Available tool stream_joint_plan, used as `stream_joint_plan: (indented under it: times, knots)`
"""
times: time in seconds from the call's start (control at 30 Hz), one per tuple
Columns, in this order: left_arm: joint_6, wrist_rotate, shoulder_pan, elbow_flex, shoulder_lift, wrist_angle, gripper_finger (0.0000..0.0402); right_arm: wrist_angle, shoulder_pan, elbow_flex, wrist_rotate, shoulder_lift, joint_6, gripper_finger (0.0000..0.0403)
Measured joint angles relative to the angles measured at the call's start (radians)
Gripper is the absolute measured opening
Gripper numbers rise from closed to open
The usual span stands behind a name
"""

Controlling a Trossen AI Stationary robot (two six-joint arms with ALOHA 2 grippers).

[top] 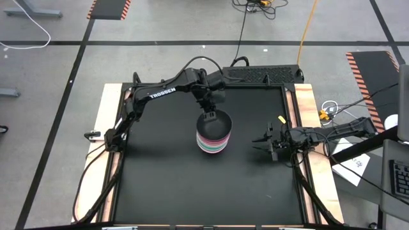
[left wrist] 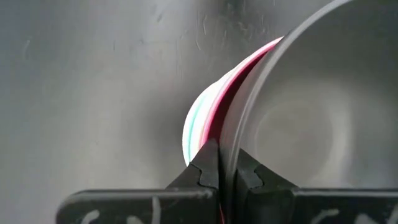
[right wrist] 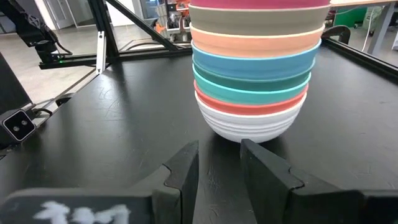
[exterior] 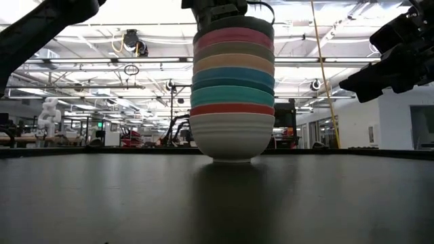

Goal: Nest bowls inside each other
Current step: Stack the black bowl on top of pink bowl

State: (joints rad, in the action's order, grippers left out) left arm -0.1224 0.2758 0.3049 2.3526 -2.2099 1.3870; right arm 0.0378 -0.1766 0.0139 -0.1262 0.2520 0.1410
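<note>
Several bowls stand nested in one stack (top: pixel 213 135) at the table's middle. The white bowl (exterior: pixel 232 139) is lowest and rests by its base on the black mat. Red-pink, turquoise, blue, orange, tan and magenta bowls sit above it, and the black bowl (exterior: pixel 234 24) is on top. My left gripper (top: pixel 208 115) is above the stack's far rim, shut on the black bowl. My right gripper (top: pixel 263 144) hovers open to the right of the stack, pointing at it. The right wrist view shows the stack (right wrist: pixel 254 74) ahead of the right gripper (right wrist: pixel 219 167). My left gripper pinches the black bowl's rim (left wrist: pixel 231 146) on its far side. One finger (left wrist: pixel 252 177) is inside the bowl and one finger (left wrist: pixel 205 171) is outside. The fingers come from above, pointing down. The bowl sits level in the top of the stack.
Black mat (top: pixel 166 185) lies open around the stack, bounded by wooden side rails (top: pixel 305 108). A dark bar (top: pixel 265 73) runs along the far edge. Cables and papers lie beyond the right rail.
</note>
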Motion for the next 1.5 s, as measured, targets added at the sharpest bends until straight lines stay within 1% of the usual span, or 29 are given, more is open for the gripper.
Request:
stream_joint_plan:
  times: [0.2, 0.33, 0.5, 0.8, 1.23, 1.37, 1.5]
  knots:
    - [0.02, -0.048, -0.034, 0.001, 0.005, 0.092, 0.0003, 0.0, 0.0, 0.0, 0.0, 0.0, 0.0, 0.0112]
    - [0.029, -0.074, -0.069, 0.0, 0.005, 0.103, 0.0003, 0.0, 0.0, 0.0, 0.0, 0.0, 0.0, 0.0112]
    - [0.053, -0.137, -0.11, 0.0, 0.005, 0.139, 0.0003, 0.0, 0.0, 0.0, 0.0, 0.0, 0.0, 0.0112]
    - [0.055, -0.142, -0.143, 0.0, 0.004, 0.174, 0.0003, -0.001, 0.0, 0.0, 0.0, 0.0, 0.002, 0.0112]
    - [0.054, -0.157, -0.167, -0.002, 0.004, 0.168, 0.0003, -0.001, 0.0, 0.0, 0.0, 0.0, 0.003, 0.0112]
    - [0.058, -0.16, -0.167, -0.004, 0.004, 0.149, 0.0018, -0.001, 0.0, 0.0, 0.0, 0.0, 0.003, 0.0112]
    - [0.06, -0.163, -0.169, -0.004, 0.003, 0.136, 0.005, -0.001, 0.0, 0.0, 0.0, 0.0, 0.003, 0.0112]
